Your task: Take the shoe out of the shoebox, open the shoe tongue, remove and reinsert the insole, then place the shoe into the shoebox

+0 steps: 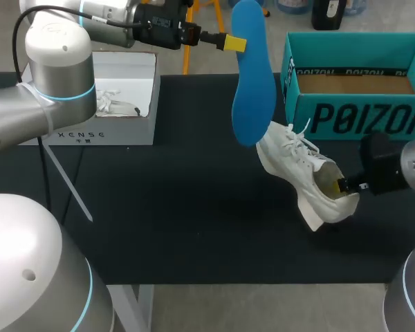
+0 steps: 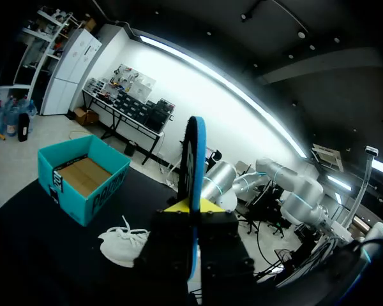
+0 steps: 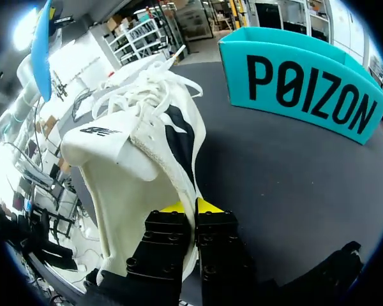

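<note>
Left gripper pinches blue insole upright in air; right gripper pinches heel wall of tilted white shoe.

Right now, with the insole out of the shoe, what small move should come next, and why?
Probably keep the left tool still and, with the right tool, draw back and set down the white shoe: the insole hangs outside it, and the right tool grips its heel collar.

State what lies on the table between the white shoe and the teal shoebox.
Nothing: the stretch between the shoe and the shoebox is bare black table, clearest in the right wrist view.
</note>
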You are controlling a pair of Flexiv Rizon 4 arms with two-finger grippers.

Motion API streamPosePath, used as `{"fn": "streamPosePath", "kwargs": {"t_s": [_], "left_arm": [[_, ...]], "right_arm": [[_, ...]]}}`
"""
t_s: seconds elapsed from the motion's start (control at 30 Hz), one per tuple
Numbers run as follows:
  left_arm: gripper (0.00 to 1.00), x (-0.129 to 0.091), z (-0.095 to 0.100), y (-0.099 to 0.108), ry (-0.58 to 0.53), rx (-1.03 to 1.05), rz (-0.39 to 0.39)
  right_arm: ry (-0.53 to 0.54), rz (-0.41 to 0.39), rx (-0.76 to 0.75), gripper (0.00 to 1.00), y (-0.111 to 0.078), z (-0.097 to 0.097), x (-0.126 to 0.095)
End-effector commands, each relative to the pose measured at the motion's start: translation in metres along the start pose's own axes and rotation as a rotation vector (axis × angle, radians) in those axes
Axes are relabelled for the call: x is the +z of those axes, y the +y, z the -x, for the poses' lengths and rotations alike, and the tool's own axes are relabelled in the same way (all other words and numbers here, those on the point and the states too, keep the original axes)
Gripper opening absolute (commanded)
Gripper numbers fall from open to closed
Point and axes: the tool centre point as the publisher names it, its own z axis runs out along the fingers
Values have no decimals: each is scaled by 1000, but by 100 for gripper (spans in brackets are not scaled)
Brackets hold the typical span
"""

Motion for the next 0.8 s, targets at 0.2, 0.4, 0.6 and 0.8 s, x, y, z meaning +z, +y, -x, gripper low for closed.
{"fn": "streamPosePath", "kwargs": {"t_s": [0.2, 0.4, 0.6, 0.8], "left_arm": [[0, 0, 0, 0, 0, 0, 0], [0, 0, 0, 0, 0, 0, 0], [0, 0, 0, 0, 0, 0, 0], [0, 0, 0, 0, 0, 0, 0]], "right_arm": [[-75, -87, 116, 0, 3, 12, 3], [-144, -117, 154, 0, -5, 14, -2], [-156, -111, 167, 0, -15, 3, -4], [-152, -96, 215, 0, -27, -4, 1]]}}
